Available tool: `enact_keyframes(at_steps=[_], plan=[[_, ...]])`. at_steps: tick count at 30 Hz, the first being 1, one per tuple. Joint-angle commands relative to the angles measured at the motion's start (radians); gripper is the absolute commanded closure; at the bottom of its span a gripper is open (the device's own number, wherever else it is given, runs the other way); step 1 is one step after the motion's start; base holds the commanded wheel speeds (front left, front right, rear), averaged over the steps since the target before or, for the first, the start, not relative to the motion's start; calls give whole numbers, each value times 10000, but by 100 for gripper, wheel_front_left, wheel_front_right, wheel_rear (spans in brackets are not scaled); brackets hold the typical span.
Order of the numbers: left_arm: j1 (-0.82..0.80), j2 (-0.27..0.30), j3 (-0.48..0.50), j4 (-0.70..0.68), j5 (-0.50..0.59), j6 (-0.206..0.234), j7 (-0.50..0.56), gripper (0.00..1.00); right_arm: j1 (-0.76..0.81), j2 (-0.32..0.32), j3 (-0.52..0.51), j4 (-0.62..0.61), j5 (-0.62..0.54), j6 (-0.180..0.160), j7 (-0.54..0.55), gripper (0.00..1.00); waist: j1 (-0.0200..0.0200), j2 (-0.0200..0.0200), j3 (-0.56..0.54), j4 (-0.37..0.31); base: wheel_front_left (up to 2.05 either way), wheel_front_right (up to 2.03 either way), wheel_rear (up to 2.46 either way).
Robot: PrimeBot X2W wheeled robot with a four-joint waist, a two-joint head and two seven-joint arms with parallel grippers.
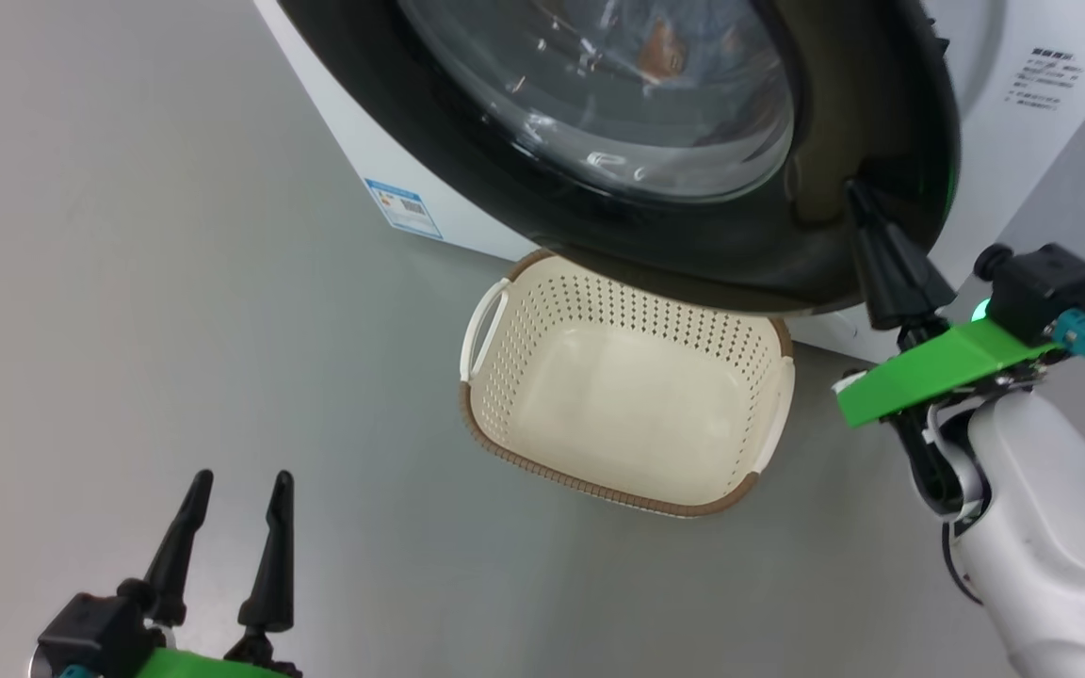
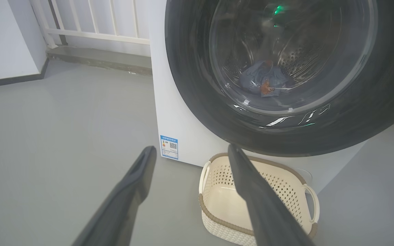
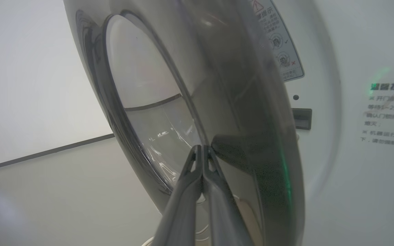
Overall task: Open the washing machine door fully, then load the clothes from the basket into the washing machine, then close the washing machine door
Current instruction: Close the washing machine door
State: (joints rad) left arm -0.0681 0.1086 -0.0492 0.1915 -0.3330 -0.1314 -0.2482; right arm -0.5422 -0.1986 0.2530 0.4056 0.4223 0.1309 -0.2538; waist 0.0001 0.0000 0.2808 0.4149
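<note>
Hovering over the grey floor [image 1: 175,282] at lower left, the left gripper [image 1: 243,480] has its fingers spread wide with nothing between them. In the middle, the basket [image 1: 618,395] sits empty on the floor, just below the black rim of the washing machine door [image 1: 693,245]. Through the glass, the clothes [image 2: 265,80] lie inside the washing machine [image 2: 173,102]. At right, the right gripper [image 1: 855,193], fingers pressed together and holding nothing, touches the rim of the slightly ajar door

Bare laundry corner: a white washer [image 2: 166,116] stands on a plain grey floor [image 2: 63,136], with white walls [image 2: 2,37], a dark skirting strip [image 2: 9,80] and a white railing [image 2: 97,35] behind.
</note>
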Motion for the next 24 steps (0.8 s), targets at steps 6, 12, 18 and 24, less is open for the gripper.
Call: enact_keyframes(at_steps=[6, 12, 18, 24], plan=[[-551, 145, 103, -289, -151, 8, -136, 0, -829, -183, -254, -67, -189, -2, -80, 100, -1, 0, 580, 249, 0, 0, 0], [-837, 123, -82, -278, -238, 8, -136, 0, -1394, -283, -546, 114, -247, -2, -80, 100, -1, 0, 954, 414, 0, 0, 0], [-1030, 111, -161, -288, -288, 8, -136, 0, -1793, -296, -939, 252, -341, -2, -80, 100, -1, 0, 1180, 518, 0, 0, 0], [-1152, 123, -210, -269, -331, 8, -136, 0, -2095, -281, -1268, 305, -463, -2, -80, 100, -1, 0, 1350, 591, 0, 0, 0]])
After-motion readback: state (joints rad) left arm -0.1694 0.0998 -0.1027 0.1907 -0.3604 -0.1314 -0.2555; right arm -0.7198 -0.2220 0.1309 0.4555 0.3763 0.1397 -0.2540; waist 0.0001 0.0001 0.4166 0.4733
